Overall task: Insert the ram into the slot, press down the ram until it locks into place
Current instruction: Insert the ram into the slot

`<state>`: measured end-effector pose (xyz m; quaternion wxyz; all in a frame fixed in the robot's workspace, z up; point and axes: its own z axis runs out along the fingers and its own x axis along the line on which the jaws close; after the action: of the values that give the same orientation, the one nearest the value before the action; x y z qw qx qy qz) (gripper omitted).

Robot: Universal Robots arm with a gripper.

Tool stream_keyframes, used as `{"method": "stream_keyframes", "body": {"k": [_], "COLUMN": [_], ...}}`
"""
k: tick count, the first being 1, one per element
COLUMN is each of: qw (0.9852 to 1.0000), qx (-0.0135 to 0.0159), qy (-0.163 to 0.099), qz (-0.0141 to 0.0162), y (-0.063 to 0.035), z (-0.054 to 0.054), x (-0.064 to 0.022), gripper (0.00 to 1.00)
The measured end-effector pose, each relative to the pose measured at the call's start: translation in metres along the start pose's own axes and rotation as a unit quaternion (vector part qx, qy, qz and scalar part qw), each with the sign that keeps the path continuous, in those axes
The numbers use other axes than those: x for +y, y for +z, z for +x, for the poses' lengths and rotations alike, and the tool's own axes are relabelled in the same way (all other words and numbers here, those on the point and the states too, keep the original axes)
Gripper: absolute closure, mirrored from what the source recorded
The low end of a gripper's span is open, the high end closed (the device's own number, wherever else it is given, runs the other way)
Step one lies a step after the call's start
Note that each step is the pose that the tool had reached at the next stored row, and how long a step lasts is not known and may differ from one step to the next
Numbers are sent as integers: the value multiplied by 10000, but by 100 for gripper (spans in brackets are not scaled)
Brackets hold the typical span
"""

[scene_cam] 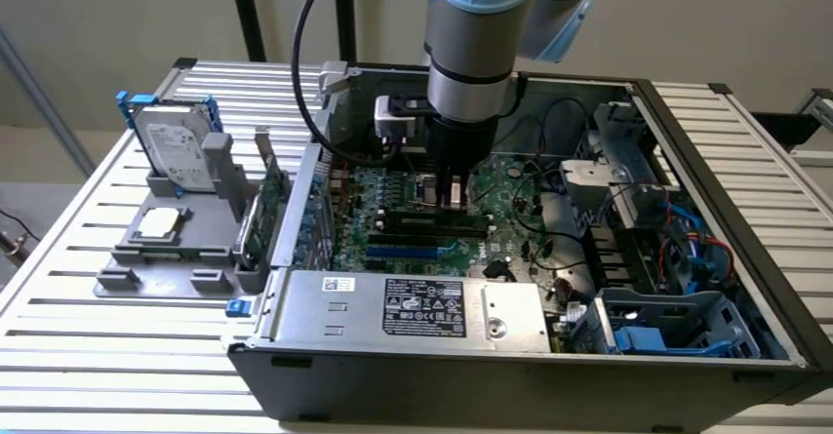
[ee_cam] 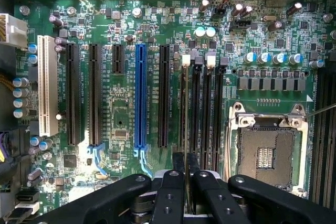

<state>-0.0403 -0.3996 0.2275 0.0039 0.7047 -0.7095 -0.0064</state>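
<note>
My gripper (scene_cam: 454, 200) reaches down into the open computer case, just over the black memory slots (scene_cam: 423, 225) in the middle of the motherboard. In the wrist view the two black fingers (ee_cam: 170, 192) stand close together. A thin strip that looks like the ram (ee_cam: 184, 108) seen edge-on runs out from between them. That strip lies along the outermost of the parallel black slots (ee_cam: 202, 114), the one nearest the long expansion slots. White and black end latches (ee_cam: 185, 60) show at the far end. I cannot tell how deep the ram sits.
A blue slot (ee_cam: 140, 98) and the empty processor socket (ee_cam: 268, 153) flank the memory slots. The power supply (scene_cam: 416, 307), drive cage and cables (scene_cam: 651, 249) crowd the case. On the exterior view's left, a grey fixture (scene_cam: 170, 249) holds a hard drive (scene_cam: 176, 151) and an upright green card (scene_cam: 269, 205).
</note>
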Motion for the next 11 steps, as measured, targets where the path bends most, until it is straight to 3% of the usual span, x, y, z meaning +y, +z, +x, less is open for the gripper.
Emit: {"method": "stream_keyframes", "body": {"k": [11], "qw": [10000], "qx": [0], "qy": [12], "qz": [0], "y": [0], "z": [0], "x": [-15], "gripper": [87]}}
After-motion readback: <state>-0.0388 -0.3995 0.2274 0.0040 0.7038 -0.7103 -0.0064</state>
